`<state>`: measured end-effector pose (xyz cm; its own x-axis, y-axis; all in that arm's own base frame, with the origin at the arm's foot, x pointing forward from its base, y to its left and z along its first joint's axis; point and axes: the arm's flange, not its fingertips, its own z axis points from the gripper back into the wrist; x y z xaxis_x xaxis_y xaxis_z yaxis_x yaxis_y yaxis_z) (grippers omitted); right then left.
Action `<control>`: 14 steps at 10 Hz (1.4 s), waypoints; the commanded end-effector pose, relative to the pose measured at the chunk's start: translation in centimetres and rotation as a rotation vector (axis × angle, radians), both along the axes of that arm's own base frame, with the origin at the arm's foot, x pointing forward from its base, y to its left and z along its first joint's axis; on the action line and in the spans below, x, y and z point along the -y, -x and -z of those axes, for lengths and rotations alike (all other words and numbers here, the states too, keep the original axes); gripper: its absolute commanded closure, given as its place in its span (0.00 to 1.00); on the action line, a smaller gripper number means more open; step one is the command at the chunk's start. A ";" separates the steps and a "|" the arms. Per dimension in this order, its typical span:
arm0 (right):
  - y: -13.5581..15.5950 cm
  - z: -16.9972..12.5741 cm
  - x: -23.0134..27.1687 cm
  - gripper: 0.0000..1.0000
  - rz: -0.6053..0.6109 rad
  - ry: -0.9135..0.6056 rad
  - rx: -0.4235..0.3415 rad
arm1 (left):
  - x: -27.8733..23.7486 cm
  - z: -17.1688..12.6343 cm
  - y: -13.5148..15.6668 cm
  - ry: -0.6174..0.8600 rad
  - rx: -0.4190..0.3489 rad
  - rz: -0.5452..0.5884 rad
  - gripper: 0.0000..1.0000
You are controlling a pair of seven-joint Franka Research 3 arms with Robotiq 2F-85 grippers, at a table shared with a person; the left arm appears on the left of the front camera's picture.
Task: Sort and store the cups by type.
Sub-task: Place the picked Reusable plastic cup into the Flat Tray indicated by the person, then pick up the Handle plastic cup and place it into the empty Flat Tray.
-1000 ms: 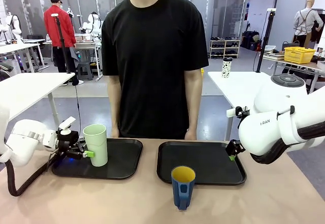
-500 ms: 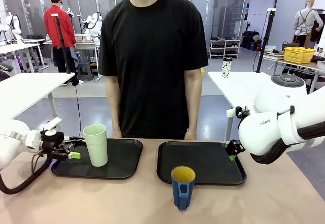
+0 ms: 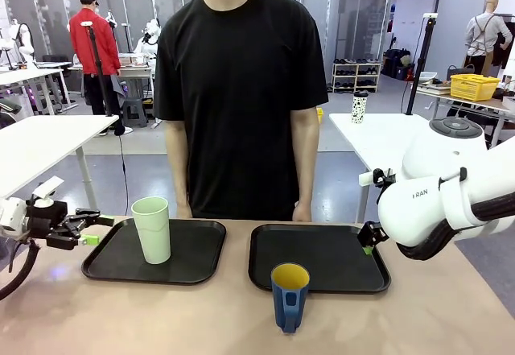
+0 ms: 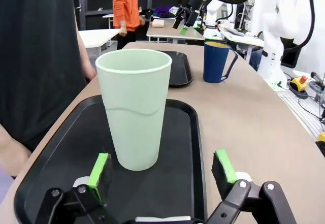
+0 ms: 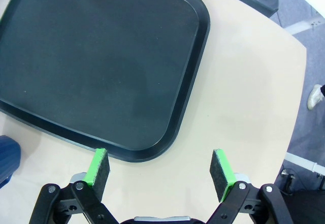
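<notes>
A tall pale green tumbler (image 3: 152,229) stands upright on the left black tray (image 3: 193,254); in the left wrist view the tumbler (image 4: 134,107) rises just beyond my fingers. My left gripper (image 3: 87,229) is open and empty, off the tray's left edge, apart from the tumbler. A dark blue mug (image 3: 289,295) with a yellow inside stands on the table in front of the right black tray (image 3: 322,258); the mug (image 4: 218,61) also shows farther off. My right gripper (image 3: 368,241) hovers open and empty over that tray's right edge (image 5: 188,87).
A person in a black shirt stands at the far side, one hand (image 3: 302,212) near the right tray's far edge. The table (image 3: 201,315) is bare tan surface at the front. A white spotted cup (image 3: 358,107) stands on another table behind.
My left gripper has drawn back to the left, away from the green tumbler, which stays on the tray. The right arm and the blue mug have not moved.
</notes>
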<state>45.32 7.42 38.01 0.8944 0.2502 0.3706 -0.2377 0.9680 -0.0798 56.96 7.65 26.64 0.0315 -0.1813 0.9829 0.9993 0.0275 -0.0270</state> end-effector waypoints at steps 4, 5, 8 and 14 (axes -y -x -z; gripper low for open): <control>-0.1 -0.1 0.0 0.00 -0.003 0.002 0.002 | 0.1 0.9 -0.6 0.011 -0.007 0.016 0.00; -0.1 -0.1 0.0 0.00 -0.003 0.002 0.002 | 0.1 0.9 -0.6 0.011 -0.007 0.016 0.00; -0.1 -0.1 0.0 0.00 -0.003 0.002 0.002 | 0.1 0.9 -0.6 0.011 -0.007 0.016 0.00; -0.1 -0.1 0.0 0.00 -0.003 0.002 0.002 | -0.2 -8.5 2.8 -0.426 0.027 0.068 0.00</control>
